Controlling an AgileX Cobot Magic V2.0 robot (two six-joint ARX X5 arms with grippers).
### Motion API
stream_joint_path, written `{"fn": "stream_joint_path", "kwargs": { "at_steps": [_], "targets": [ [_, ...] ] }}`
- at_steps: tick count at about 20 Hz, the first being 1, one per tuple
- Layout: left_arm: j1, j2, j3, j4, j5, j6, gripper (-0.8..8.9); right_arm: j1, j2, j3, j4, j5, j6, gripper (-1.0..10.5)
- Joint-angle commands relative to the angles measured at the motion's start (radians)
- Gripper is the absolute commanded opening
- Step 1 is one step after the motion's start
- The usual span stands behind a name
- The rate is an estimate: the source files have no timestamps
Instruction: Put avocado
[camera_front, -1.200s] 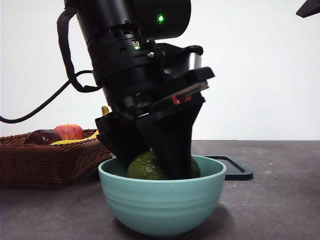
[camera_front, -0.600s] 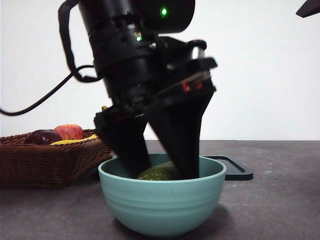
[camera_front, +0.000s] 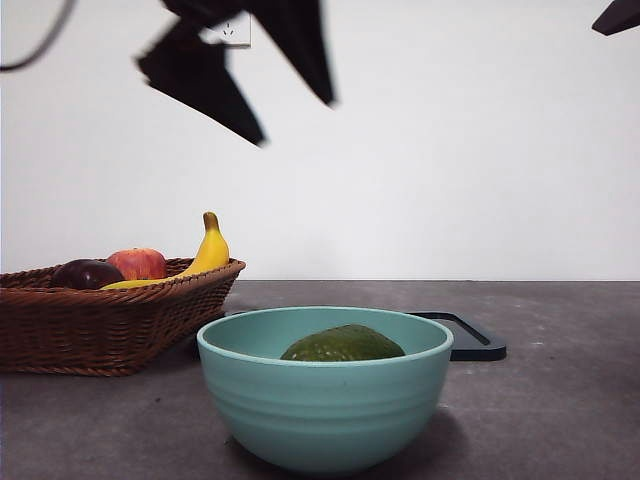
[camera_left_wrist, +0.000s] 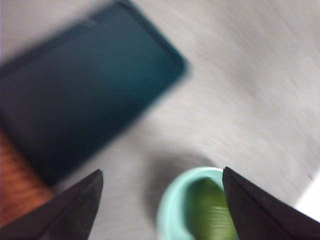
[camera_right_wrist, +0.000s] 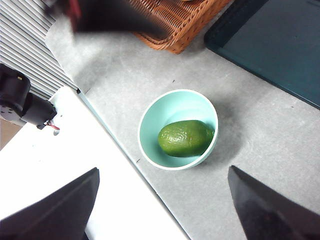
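Note:
The dark-green avocado lies on its side inside the teal bowl, with nothing touching it. My left gripper hangs high above and a little left of the bowl, blurred, its jaws open and holding nothing. The left wrist view, also blurred, shows the avocado in the bowl far below the left gripper. My right gripper is open and high up, looking down on the avocado in the bowl. In the front view the right arm shows only as a black tip.
A wicker basket stands left of the bowl with a red apple, a dark maroon fruit and a banana in it. A flat black tray lies behind the bowl to the right.
The left gripper has let go of the avocado and risen from inside the bowl to the top of the front view. The avocado has settled lower in the bowl.

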Motion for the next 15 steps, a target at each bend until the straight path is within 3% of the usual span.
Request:
{"fn": "stream_joint_path", "kwargs": {
  "at_steps": [1, 4, 7, 11, 15],
  "targets": [
    [0.066, -0.044, 0.02, -0.038, 0.0, 0.0, 3.88, 0.005, 0.007, 0.018, 0.011, 0.006, -0.008, 4.1],
    [0.163, -0.115, -0.017, -0.102, 0.009, 0.014, 3.87, 0.005, 0.012, 0.018, 0.017, 0.047, -0.008, 4.1],
    [0.21, -0.209, -0.127, -0.116, 0.084, 0.021, 3.86, 0.005, 0.03, 0.018, 0.018, 0.048, -0.008, 4.1],
    [0.214, -0.346, -0.27, -0.155, 0.25, 0.027, 3.82, 0.005, 0.09, 0.018, 0.036, 0.047, -0.008, 4.1],
    [0.199, -0.431, -0.285, -0.223, 0.354, 0.058, 3.78, 0.005, 0.179, 0.018, 0.064, 0.047, -0.008, 4.1]
  ]
}}
